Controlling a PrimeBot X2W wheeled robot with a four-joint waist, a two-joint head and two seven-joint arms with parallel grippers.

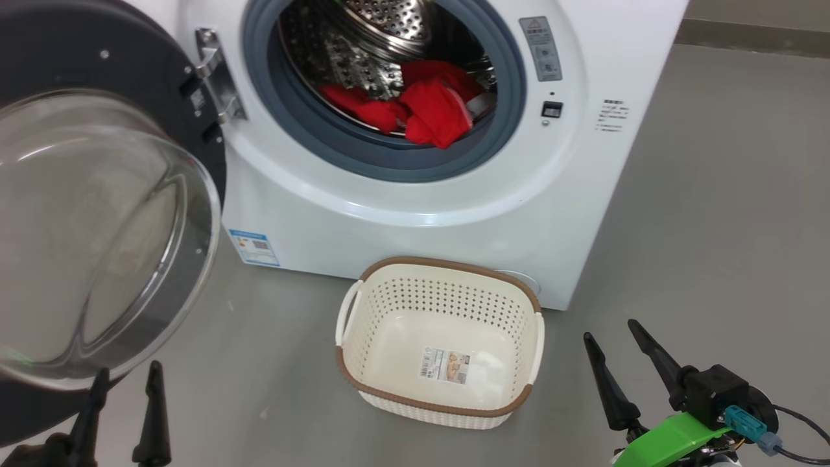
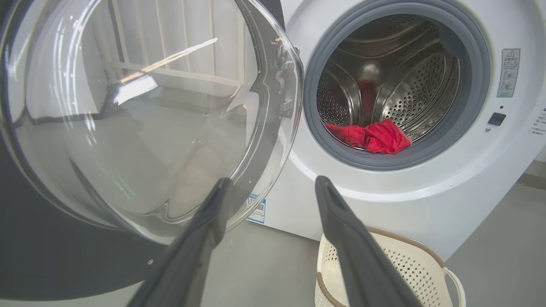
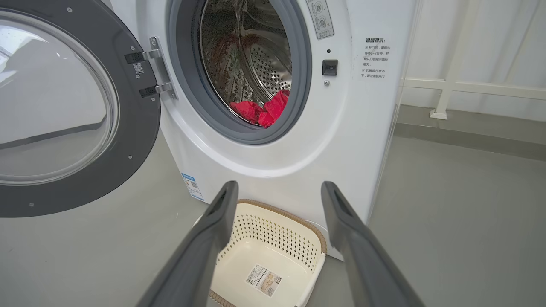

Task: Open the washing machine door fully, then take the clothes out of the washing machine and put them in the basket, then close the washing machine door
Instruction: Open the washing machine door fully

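Observation:
The white washing machine (image 1: 415, 214) stands ahead with its door (image 1: 97, 227) swung wide open to the left, glass bowl facing me. Red clothes (image 1: 421, 104) lie at the drum's front lip, also seen in the left wrist view as clothes (image 2: 375, 136) and in the right wrist view as clothes (image 3: 262, 111). The cream basket (image 1: 512, 311) sits empty on the floor just before the machine. My left gripper (image 1: 126, 376) is open at the lower left, just below the door's bottom rim, holding nothing. My right gripper (image 1: 609, 331) is open at the lower right, right of the basket.
Grey floor (image 1: 713, 227) stretches to the right of the machine. A white railing (image 3: 469, 87) runs along the wall beyond the machine's right side. The open door fills the space at my left.

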